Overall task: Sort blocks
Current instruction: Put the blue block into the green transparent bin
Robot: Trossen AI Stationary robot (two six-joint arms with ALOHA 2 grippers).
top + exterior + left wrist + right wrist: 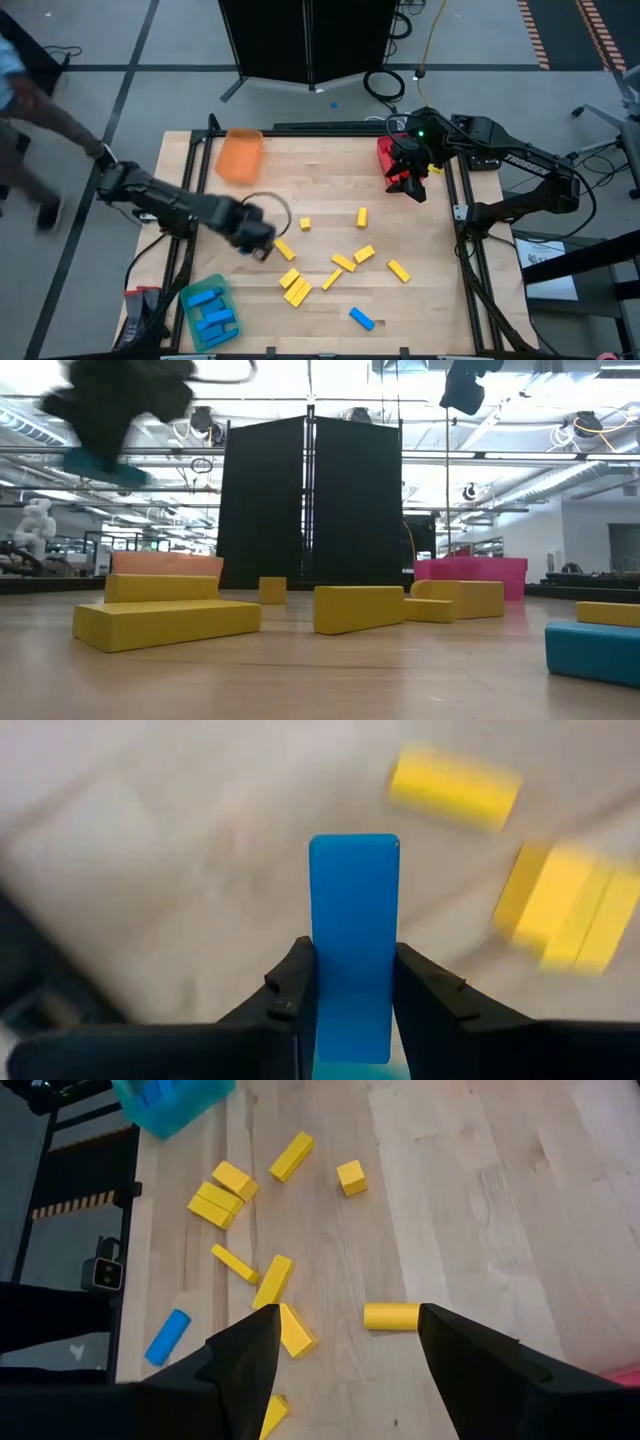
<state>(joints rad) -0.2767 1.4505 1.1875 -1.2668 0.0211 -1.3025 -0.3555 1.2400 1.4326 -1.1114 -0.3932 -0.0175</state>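
My left gripper [257,236] is over the table's left middle, shut on a blue block [352,900] that it carries above the table; the low view shows it blurred [100,464]. My right gripper [410,183] is open and empty, up above the far right of the table beside the red tray [384,155]. Several yellow blocks [343,262] lie flat and scattered on the table's middle. One more blue block [361,319] lies near the front edge. The teal-green tray [193,296] at the front left holds several blue blocks. My left gripper pinches the blue block's two long sides [322,960] between its two fingers. The fingers point down across the level block, and its ends stick out on either side of the fingertips. The block is lifted clear of the table.
An orange tray [240,155] stands at the far left of the table. A black screen [310,500] stands behind the far edge. A person [25,95] is beyond the table's left side. Bare wood lies between the yellow blocks and the far edge.
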